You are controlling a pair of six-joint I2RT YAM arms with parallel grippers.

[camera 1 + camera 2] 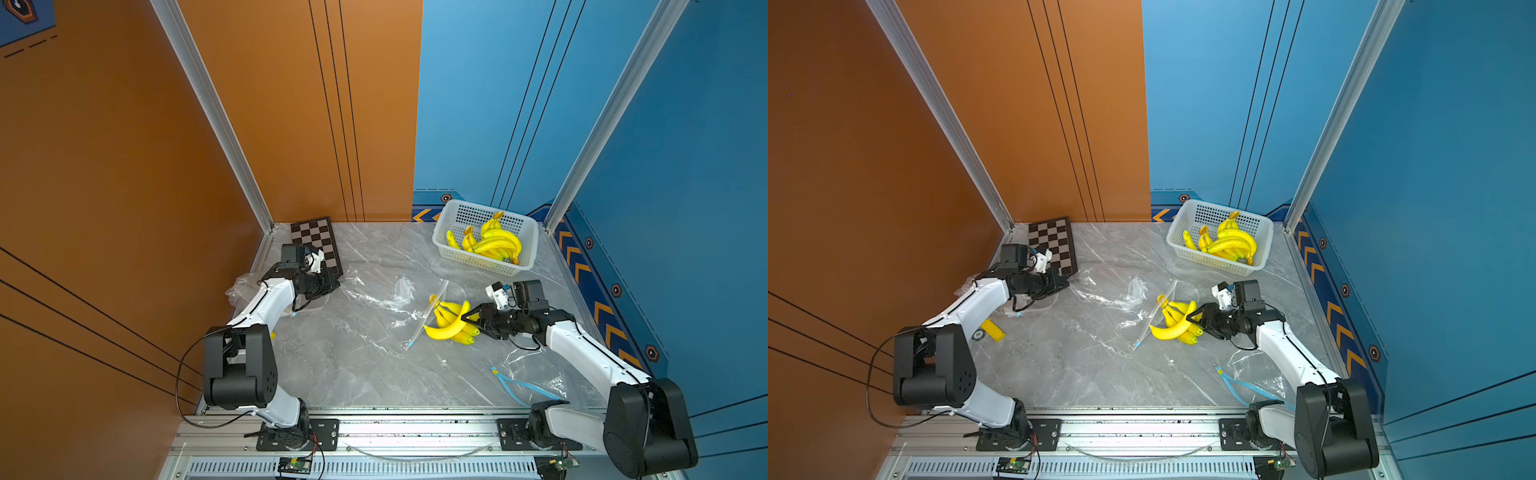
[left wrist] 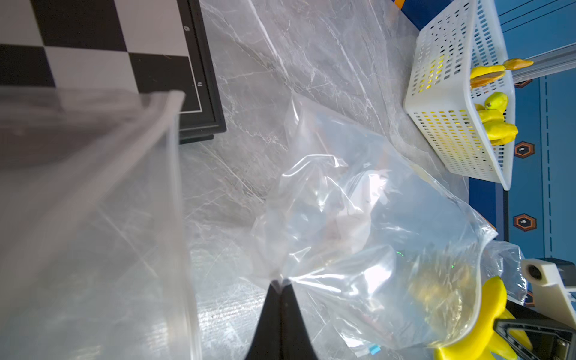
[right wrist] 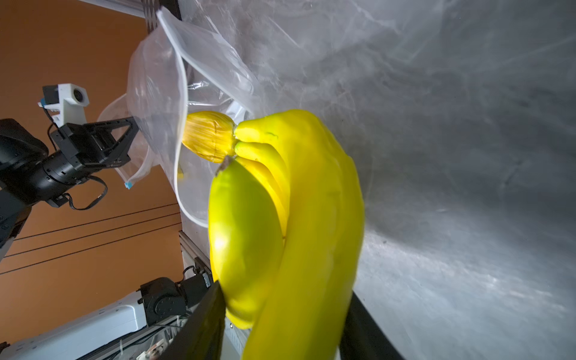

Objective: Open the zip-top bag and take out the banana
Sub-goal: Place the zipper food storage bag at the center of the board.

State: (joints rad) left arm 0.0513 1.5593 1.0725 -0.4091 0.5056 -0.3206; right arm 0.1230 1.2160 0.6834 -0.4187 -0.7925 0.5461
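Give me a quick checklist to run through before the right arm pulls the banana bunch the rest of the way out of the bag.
1. Right pincer around the banana bunch, fingers on both sides: ok.
2. Left pincer shut on the zip-top bag, anchoring it: ok.
3. Bag mouth open, rims apart: ok.
4. Bunch fully free of the bag: not ok, the stem sits in the mouth.
5. Grip firm enough for a pull: cannot tell.
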